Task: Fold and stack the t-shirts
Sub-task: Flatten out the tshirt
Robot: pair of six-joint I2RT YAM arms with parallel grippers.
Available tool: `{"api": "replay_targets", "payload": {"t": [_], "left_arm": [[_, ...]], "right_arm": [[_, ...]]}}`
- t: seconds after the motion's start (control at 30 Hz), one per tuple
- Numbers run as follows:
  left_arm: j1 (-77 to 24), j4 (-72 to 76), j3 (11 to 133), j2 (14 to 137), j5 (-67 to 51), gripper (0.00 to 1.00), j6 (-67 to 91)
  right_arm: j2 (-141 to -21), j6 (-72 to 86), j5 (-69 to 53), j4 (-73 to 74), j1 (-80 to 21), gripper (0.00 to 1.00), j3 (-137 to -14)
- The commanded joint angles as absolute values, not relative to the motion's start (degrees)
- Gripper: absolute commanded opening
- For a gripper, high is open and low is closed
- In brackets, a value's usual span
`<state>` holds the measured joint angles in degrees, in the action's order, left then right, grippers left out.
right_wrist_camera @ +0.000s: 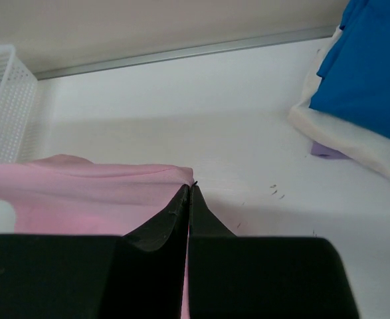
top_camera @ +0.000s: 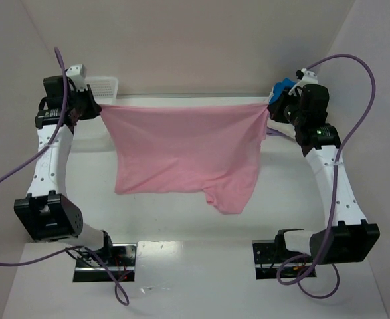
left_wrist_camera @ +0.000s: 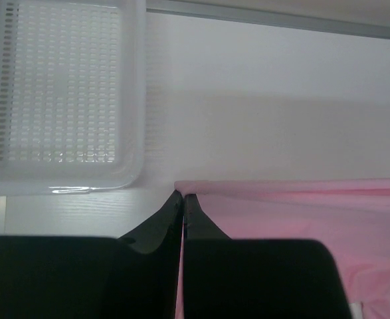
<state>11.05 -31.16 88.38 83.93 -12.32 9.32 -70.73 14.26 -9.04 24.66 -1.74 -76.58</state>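
The light pink t-shirt (top_camera: 181, 153) hangs stretched in the air between my two grippers, its top edge taut and its lower part drooping toward the table. My left gripper (top_camera: 94, 106) is shut on its left top corner; the pink cloth (left_wrist_camera: 301, 212) runs right from the closed fingertips (left_wrist_camera: 183, 197). My right gripper (top_camera: 273, 105) is shut on the right top corner; the pink cloth (right_wrist_camera: 82, 193) runs left from the jaws (right_wrist_camera: 191, 189). The bright blue t-shirt (right_wrist_camera: 374, 66) lies on the white t-shirt (right_wrist_camera: 341, 136) at the far right, and the blue one also shows in the top view (top_camera: 282, 88).
A white plastic mesh basket (left_wrist_camera: 55, 93) stands at the far left, also seen in the top view (top_camera: 105, 85) behind my left gripper. A small purple thing (right_wrist_camera: 327, 150) peeks from under the white shirt. The back wall runs close behind the shirt.
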Motion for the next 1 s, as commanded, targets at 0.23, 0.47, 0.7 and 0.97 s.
{"api": "replay_targets", "payload": {"t": [0.23, 0.47, 0.7, 0.97], "left_arm": [[8.7, -25.8, 92.5, 95.7, -10.8, 0.0, 7.7], [8.5, -24.7, 96.1, 103.3, -10.1, 0.0, 7.7], [7.7, -24.7, 104.7, 111.2, -9.4, 0.0, 7.7], [4.2, -24.7, 115.2, 121.1, -9.3, 0.0, 5.0]], "right_arm": [[-81.3, 15.2, -7.8, 11.5, -1.8, 0.0, -76.5], [-90.4, 14.7, -8.3, 7.6, -1.8, 0.0, -78.0], [-100.2, 14.7, -6.2, 6.1, -1.8, 0.0, -86.8], [-108.6, 13.5, -5.0, 6.0, -1.8, 0.0, -95.8]]}}
